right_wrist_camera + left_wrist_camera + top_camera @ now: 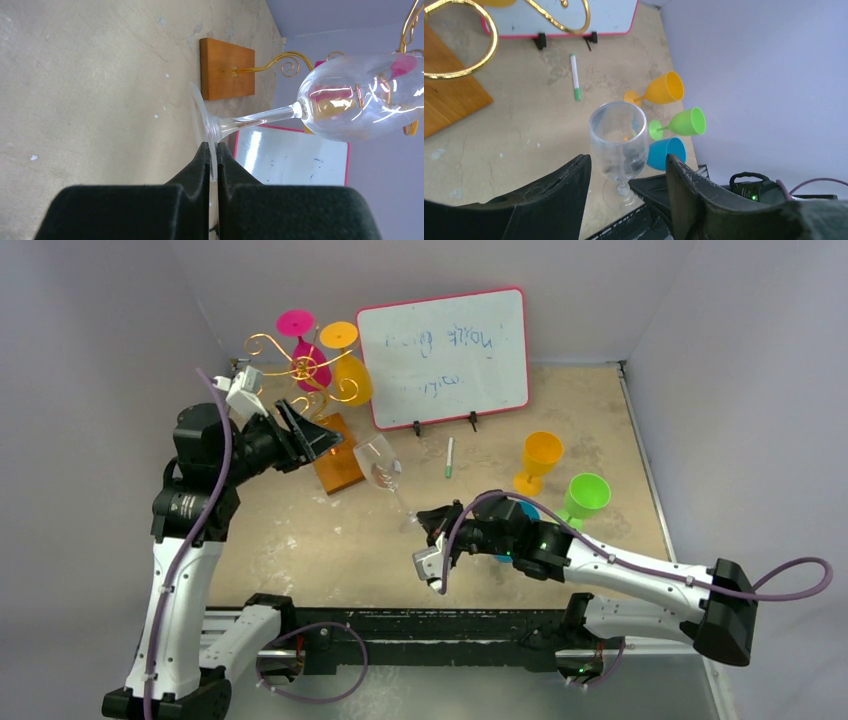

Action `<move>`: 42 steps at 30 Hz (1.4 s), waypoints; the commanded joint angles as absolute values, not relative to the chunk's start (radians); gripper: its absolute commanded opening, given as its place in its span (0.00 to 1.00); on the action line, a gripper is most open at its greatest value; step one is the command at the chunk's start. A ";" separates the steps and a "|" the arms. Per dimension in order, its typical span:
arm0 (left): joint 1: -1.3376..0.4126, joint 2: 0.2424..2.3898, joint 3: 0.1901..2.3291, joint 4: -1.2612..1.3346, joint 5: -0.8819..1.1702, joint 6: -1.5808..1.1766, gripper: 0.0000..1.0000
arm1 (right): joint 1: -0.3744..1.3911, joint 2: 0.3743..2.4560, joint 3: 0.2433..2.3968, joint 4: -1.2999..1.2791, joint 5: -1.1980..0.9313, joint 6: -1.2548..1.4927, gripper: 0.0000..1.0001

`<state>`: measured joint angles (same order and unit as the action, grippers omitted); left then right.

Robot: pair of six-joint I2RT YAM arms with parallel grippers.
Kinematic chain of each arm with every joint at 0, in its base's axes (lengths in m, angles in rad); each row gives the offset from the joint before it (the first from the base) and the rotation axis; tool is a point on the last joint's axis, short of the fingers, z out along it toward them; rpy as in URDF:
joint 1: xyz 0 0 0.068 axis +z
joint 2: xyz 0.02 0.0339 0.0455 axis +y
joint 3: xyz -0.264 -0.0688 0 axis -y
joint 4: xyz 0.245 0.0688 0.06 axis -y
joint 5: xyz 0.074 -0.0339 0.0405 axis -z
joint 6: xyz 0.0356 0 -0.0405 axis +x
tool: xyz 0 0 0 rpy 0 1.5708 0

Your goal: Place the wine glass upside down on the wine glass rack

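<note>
Right wrist view showed the right hand (213,150) closed tight on the foot rim of the clear wine glass (350,97), which was tilted over the desk (100,75). The left hand (627,160) was wide open and held nothing, close to the bowl. The wine glass rack (300,368) stood just behind it.

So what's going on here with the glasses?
The right arm's fingers pinch the foot of a clear wine glass, holding it tilted. The left fingers stand open, facing its bowl without gripping it. The gold rack behind already carries a pink glass and an orange glass; this one isn't on it yet.
</note>
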<state>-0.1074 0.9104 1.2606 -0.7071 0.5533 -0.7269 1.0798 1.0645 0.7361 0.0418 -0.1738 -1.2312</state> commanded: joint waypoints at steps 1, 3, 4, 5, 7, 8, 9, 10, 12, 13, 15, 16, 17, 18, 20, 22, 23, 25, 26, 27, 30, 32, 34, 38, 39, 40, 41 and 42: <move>-0.114 0.855 1.315 -0.537 0.460 -0.739 0.56 | 1.078 1.003 0.795 0.180 -0.193 -1.083 0.00; -0.114 0.834 1.304 -0.481 0.456 -0.714 0.56 | 1.078 0.979 0.790 0.234 -0.219 -1.000 0.00; -0.114 0.826 1.298 -0.457 0.460 -0.705 0.57 | 1.079 0.973 0.786 0.274 -0.218 -0.959 0.00; -0.114 0.819 1.292 -0.434 0.470 -0.692 0.57 | 1.080 0.969 0.786 0.308 -0.205 -0.920 0.00; -0.114 0.810 1.278 -0.383 0.520 -0.665 0.57 | 1.078 0.969 0.796 0.361 -0.188 -0.830 0.00; -0.114 0.807 1.272 -0.357 0.548 -0.662 0.57 | 1.079 0.971 0.805 0.387 -0.179 -0.767 0.00; -0.114 0.806 1.266 -0.333 0.576 -0.661 0.57 | 1.079 0.975 0.813 0.413 -0.166 -0.705 0.00; -0.114 0.805 1.259 -0.307 0.605 -0.664 0.57 | 1.078 0.980 0.822 0.446 -0.139 -0.603 0.00; -0.114 0.801 1.239 -0.242 0.667 -0.689 0.57 | 1.079 0.992 0.853 0.478 -0.082 -0.460 0.00; -0.114 0.801 1.228 -0.208 0.713 -0.702 0.57 | 1.078 1.004 0.883 0.475 -0.058 -0.404 0.00; -0.114 0.795 1.205 -0.152 0.772 -0.724 0.57 | 1.079 1.026 0.928 0.464 -0.001 -0.300 0.00; -0.114 0.793 1.200 -0.135 0.797 -0.729 0.57 | 1.079 1.034 0.951 0.459 0.030 -0.240 0.00; -0.114 0.791 1.197 -0.122 0.819 -0.730 0.57 | 1.079 1.041 0.958 0.455 0.059 -0.184 0.00; -0.114 0.792 1.197 -0.111 0.839 -0.732 0.57 | 1.078 1.046 0.976 0.455 0.086 -0.128 0.00; -0.114 0.789 1.188 -0.082 0.873 -0.746 0.57 | 1.079 1.051 1.001 0.465 0.106 0.005 0.00; -0.114 0.783 1.164 -0.027 0.900 -0.779 0.57 | 1.079 1.049 0.998 0.492 0.139 0.171 0.00; -0.114 0.780 1.152 -0.010 0.904 -0.788 0.57 | 1.078 1.051 0.995 0.507 0.150 0.227 0.00; -0.114 0.774 1.127 -0.003 0.899 -0.786 0.57 | 1.079 1.054 0.990 0.544 0.137 0.309 0.00; -0.114 0.773 1.115 0.002 0.894 -0.789 0.57 | 1.078 1.056 0.989 0.558 0.135 0.351 0.00; -0.114 0.774 1.102 0.012 0.894 -0.795 0.57 | 1.080 1.058 0.989 0.566 0.141 0.390 0.00; -0.114 0.787 1.076 0.024 0.892 -0.806 0.57 | 1.079 1.069 1.000 0.571 0.166 0.488 0.00; -0.114 0.793 1.062 0.037 0.894 -0.815 0.57 | 1.078 1.082 1.016 0.562 0.161 0.540 0.00; -0.114 0.795 1.046 0.060 0.894 -0.831 0.56 | 1.078 1.095 1.033 0.557 0.146 0.583 0.00; -0.114 0.802 0.997 0.196 0.916 -0.947 0.56 | 1.077 1.112 1.055 0.551 0.140 0.651 0.00; -0.116 0.802 0.983 0.245 0.922 -0.977 0.56 | 1.077 1.112 1.059 0.549 0.144 0.659 0.00; -0.118 0.802 0.971 0.259 0.925 -0.992 0.56 | 1.077 1.112 1.061 0.549 0.150 0.668 0.00; -0.120 0.803 0.964 0.255 0.923 -0.993 0.55 | 1.077 1.111 1.062 0.550 0.155 0.674 0.00; -0.121 0.807 0.960 0.242 0.922 -0.987 0.55 | 1.077 1.111 1.062 0.551 0.158 0.676 0.00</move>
